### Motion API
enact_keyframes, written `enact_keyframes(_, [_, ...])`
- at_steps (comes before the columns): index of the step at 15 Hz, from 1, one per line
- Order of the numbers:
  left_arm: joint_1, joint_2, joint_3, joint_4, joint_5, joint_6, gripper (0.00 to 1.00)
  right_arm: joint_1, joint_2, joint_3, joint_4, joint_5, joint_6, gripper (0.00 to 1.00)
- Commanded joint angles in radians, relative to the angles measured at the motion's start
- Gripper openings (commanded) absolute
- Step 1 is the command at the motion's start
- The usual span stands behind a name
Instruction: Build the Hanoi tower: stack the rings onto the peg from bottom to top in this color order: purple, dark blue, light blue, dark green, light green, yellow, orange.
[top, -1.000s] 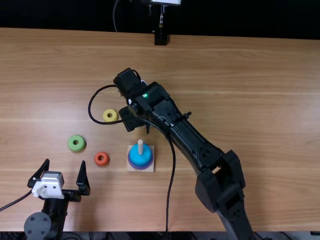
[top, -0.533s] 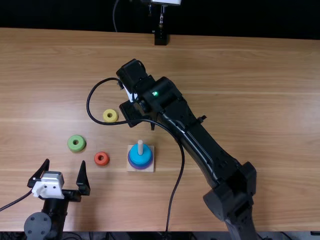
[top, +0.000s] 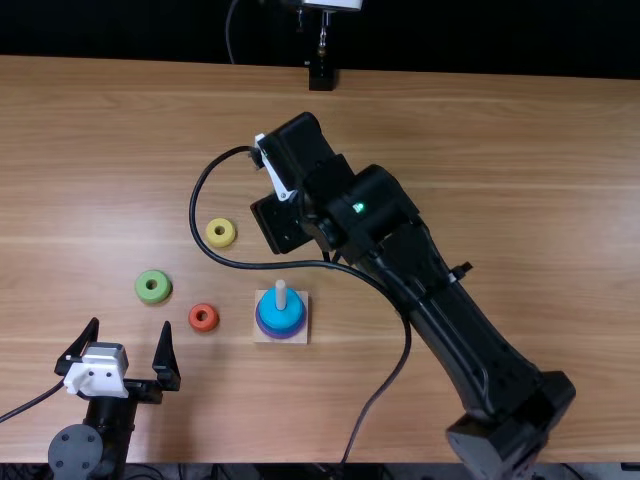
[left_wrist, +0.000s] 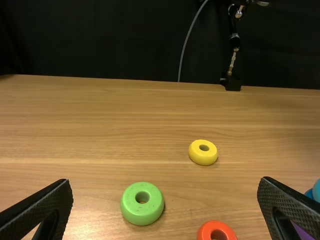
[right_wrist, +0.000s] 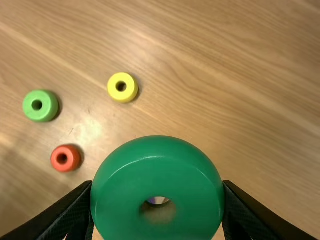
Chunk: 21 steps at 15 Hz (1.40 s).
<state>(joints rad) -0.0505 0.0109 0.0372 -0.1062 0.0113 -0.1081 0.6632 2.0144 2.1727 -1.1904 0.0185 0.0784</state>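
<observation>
I have the dark green ring (right_wrist: 157, 170) in my right hand (top: 330, 256), the two fingers pressed against opposite sides of it. The ring sits level across the wrist camera's view, and through its hole I make out something pale and a sliver of purple.

The peg (top: 281, 293) stands upright on its square base (top: 303, 336), toward me and a little to the left of that hand. The purple ring (top: 283, 334) is lowest on it, then the dark blue ring (left_wrist: 309, 193), then the light blue ring (top: 281, 313) on top, with the peg's pale tip rising out of it.

The yellow ring (top: 220, 243) lies flat on the surface (top: 500, 150), off to the left of my right hand. A black cable (top: 240, 262) loops from the right arm, passing close to that ring.

My left hand (top: 130, 324) is empty and wide, its fingers well apart, out to the left of the stack. The light green ring (top: 141, 292) lies just beyond its fingertips, closer to the right-hand one. Just to the right of that same fingertip is the orange ring (top: 195, 325), flat on the surface, between this hand and the stack.
</observation>
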Motion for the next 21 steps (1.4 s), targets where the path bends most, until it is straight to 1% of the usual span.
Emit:
enact_keyframes(1, [0.011,-0.011,-0.037,-0.004,0.000,0.007,1.00,0.007,-0.075,-0.050,0.002,-0.009,-0.003,0.00])
enact_keyframes(3, [0.012,-0.011,-0.037,-0.004,0.000,0.007,1.00,0.009,-0.135,-0.114,0.002,-0.009,-0.003,0.00])
enact_keyframes(9, [0.011,-0.011,-0.037,-0.004,0.000,0.007,1.00,0.108,-0.253,-0.189,-0.004,-0.009,0.008,0.00])
enact_keyframes(15, [0.012,-0.011,-0.037,-0.004,0.000,0.007,1.00,0.130,-0.284,-0.346,0.002,-0.009,0.010,0.00])
enact_keyframes(21, [0.012,-0.011,-0.037,-0.004,0.000,0.007,1.00,0.130,-0.283,-0.352,0.006,-0.006,0.010,0.00])
